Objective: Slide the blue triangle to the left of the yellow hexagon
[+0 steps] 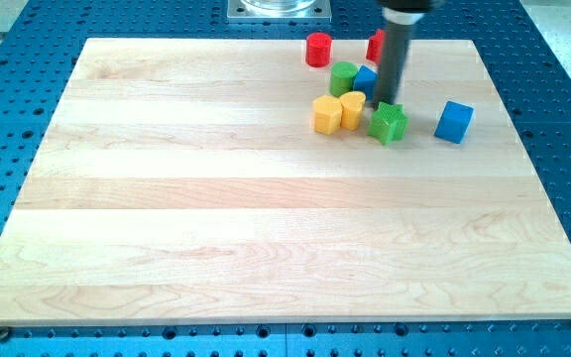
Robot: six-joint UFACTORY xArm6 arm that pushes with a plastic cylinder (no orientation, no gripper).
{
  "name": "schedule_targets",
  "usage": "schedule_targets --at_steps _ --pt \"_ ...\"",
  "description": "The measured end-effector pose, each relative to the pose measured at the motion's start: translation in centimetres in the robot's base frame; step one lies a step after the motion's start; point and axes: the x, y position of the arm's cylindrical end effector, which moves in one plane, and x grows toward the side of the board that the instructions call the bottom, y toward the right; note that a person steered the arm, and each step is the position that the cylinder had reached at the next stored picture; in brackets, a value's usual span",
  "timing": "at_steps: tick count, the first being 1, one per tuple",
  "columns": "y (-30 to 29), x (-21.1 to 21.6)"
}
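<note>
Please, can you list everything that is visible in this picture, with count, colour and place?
wooden board: 1, pale wood, fills most of the view
perforated table: 1, blue, around the board
red cylinder: 1, red, near the board's top edge
red block: 1, red, right of the cylinder, partly hidden by the rod
green cylinder: 1, green, below the red cylinder
blue triangle: 1, blue, right of the green cylinder
yellow hexagon: 1, yellow, cluster's left
yellow block: 1, yellow, right of the hexagon
green block: 1, green, cluster's right
blue cube: 1, blue, alone at right
my tip: 1, dark, between blue triangle and green block
</note>
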Motion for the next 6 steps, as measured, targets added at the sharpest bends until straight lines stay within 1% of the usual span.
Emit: schedule_targets --at_steps 1,2,3,4,5,6 --pt "-0.7 -2.3" --pt "-8.2 -3.2" --pt "-17.1 -3.1" --pt "-18.4 -1.3" --pt "-13.1 -1.3" --pt "-8.6 -3.8"
